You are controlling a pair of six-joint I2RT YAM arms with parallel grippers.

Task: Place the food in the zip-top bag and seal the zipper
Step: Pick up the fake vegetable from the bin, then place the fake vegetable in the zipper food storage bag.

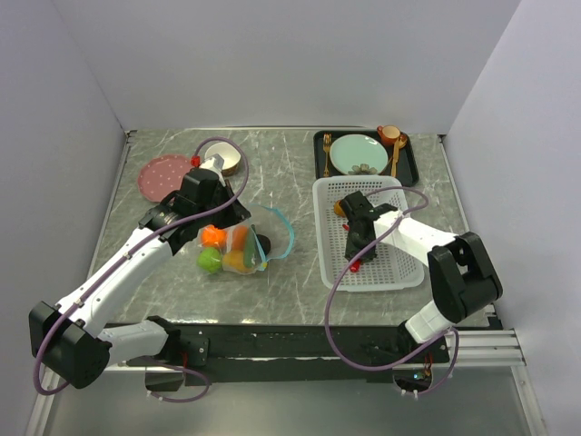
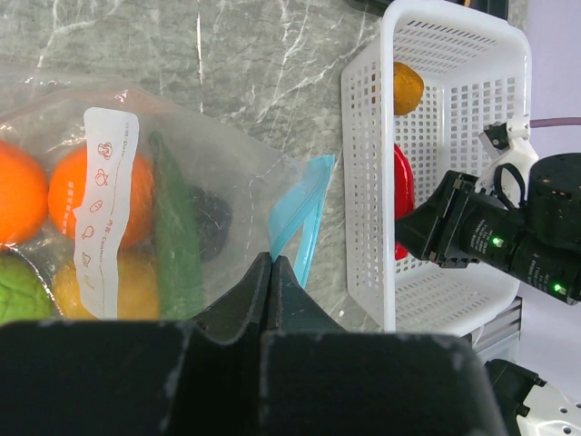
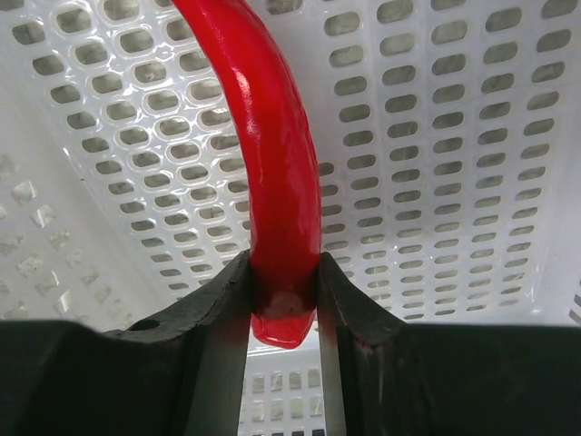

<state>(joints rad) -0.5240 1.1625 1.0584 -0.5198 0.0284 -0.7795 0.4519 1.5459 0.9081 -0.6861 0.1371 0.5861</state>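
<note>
The right gripper (image 3: 283, 295) is clamped on the lower end of the red chili (image 3: 272, 154), one finger on each side. The chili lies inside the white basket (image 3: 454, 136), where an orange-yellow fruit (image 2: 408, 87) sits at the far end. The left gripper (image 2: 270, 265) has its fingers pressed together on the clear plastic of the bag (image 2: 227, 163), just beside the teal zipper (image 2: 304, 213). The bag lies on the marble table (image 1: 300, 300) left of the basket and holds two oranges (image 2: 100, 195), a green cucumber (image 2: 177, 241), a dark round fruit (image 2: 213, 222), a green apple (image 2: 14, 291) and a yellow fruit (image 2: 68, 291).
</note>
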